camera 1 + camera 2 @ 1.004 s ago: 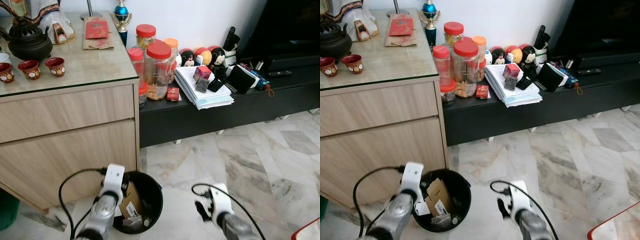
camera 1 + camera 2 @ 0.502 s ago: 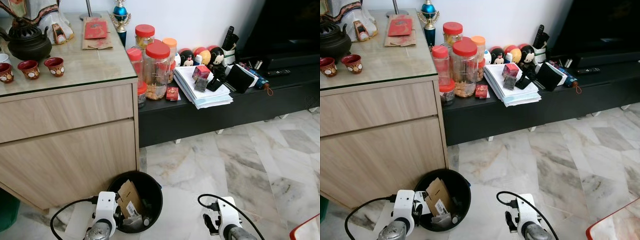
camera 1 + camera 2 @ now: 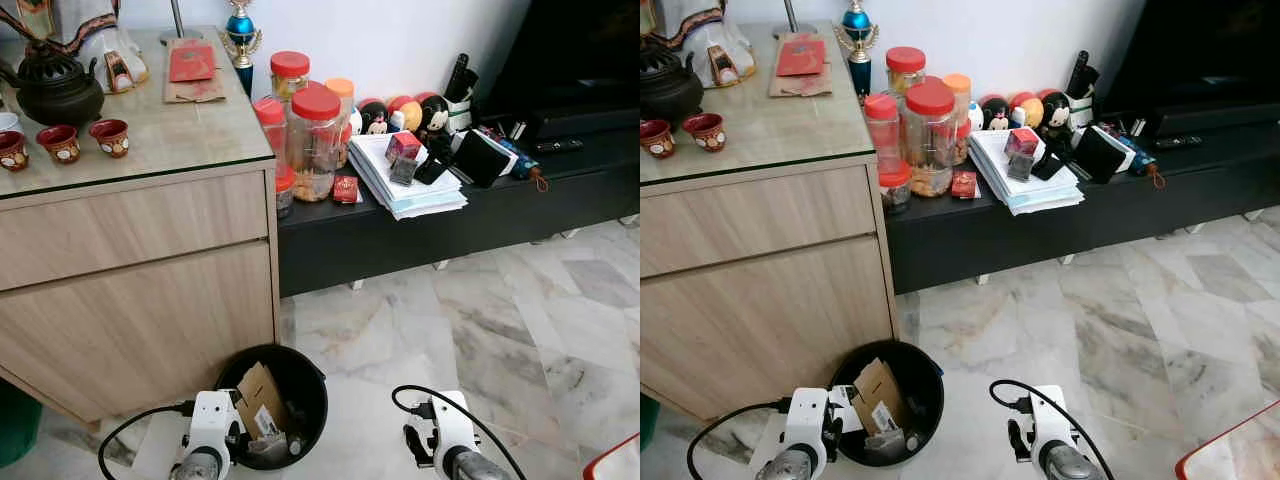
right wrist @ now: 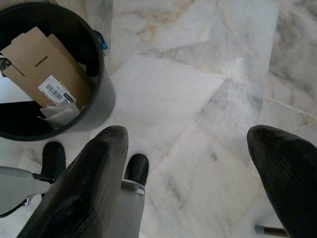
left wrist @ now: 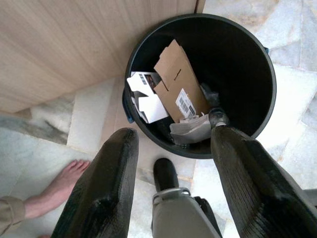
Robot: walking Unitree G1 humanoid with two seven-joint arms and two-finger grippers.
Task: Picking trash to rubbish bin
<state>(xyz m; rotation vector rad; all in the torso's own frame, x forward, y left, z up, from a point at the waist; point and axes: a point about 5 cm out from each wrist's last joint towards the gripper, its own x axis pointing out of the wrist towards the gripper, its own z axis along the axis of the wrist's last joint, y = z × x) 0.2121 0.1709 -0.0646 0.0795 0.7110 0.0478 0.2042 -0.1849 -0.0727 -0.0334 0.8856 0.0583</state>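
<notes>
Both arms cut off at the head views' lower edge; bare foot [image 5: 62, 184] cropped at the frame's side

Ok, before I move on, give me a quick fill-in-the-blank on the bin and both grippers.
1. The black rubbish bin stands on the marble floor against the wooden ____.
2. The folded piece leaning inside it, with the barcode label, is brown ____.
3. The left gripper above the bin is ____ and holds nothing.
4. The right gripper hangs over bare ____.

Missing words: cabinet; cardboard; open; floor
</notes>
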